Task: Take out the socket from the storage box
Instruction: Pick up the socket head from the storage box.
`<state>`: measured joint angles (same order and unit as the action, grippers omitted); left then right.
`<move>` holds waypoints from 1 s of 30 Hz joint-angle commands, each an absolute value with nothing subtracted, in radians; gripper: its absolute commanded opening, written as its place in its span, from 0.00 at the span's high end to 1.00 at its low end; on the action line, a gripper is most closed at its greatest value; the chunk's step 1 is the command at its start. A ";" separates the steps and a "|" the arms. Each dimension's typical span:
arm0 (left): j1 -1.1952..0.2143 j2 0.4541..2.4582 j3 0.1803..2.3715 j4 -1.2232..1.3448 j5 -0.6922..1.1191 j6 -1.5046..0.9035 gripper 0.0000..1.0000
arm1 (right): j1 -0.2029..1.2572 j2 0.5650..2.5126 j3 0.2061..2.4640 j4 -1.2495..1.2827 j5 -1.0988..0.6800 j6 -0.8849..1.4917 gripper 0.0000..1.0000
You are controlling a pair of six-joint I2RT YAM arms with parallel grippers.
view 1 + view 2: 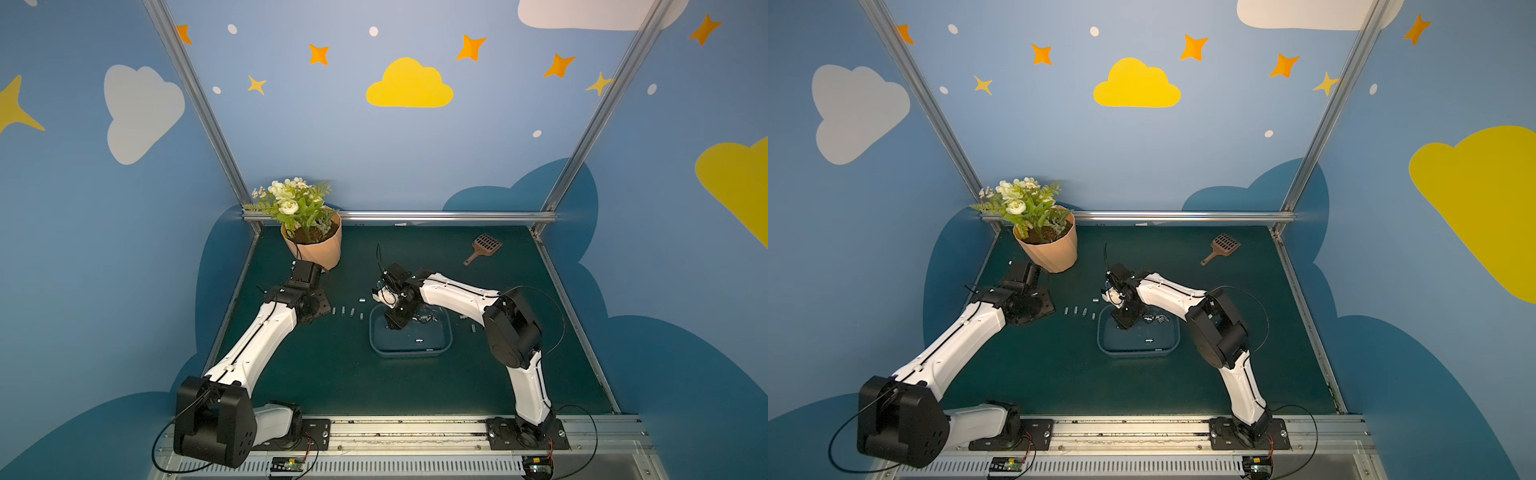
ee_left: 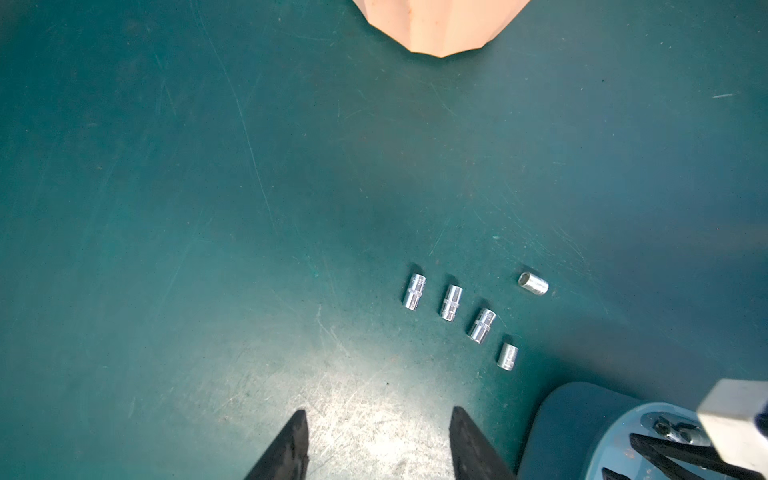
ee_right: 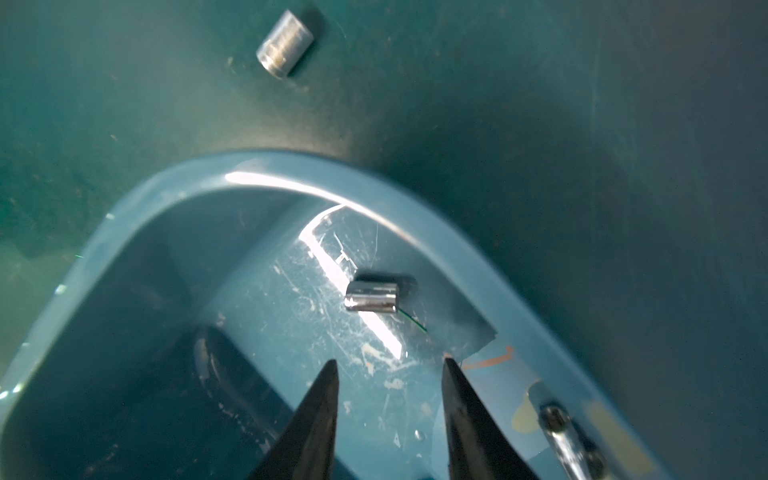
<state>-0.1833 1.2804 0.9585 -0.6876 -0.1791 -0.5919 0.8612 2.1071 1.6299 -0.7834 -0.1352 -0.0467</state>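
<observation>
Currently right gripper point(image 3: 388, 370) hangs part-open, empty, over storage box point(image 3: 291, 170), lined up on socket point(image 3: 372, 296) mid-frame for a pinch; left gripper point(image 2: 378, 419) parted, empty, parked aside.

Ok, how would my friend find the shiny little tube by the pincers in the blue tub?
Find the shallow blue-grey storage box near the middle of the green table, where the right gripper dips in. Just ahead of its open fingertips, a short shiny socket lies on its side on the box floor. The row of look-alike sockets lies outside the box.
</observation>
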 commanded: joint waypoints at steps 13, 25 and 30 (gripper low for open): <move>-0.178 1.252 0.933 -0.681 -0.164 -0.598 0.44 | 0.877 2.190 1.704 -0.771 -0.139 -0.054 0.58; -0.178 1.241 0.923 -0.681 -0.163 -0.601 0.44 | 0.885 2.224 1.721 -0.769 -0.133 -0.041 0.61; -0.178 1.236 0.919 -0.681 -0.163 -0.603 0.44 | 0.887 2.236 1.721 -0.770 -0.117 -0.031 0.67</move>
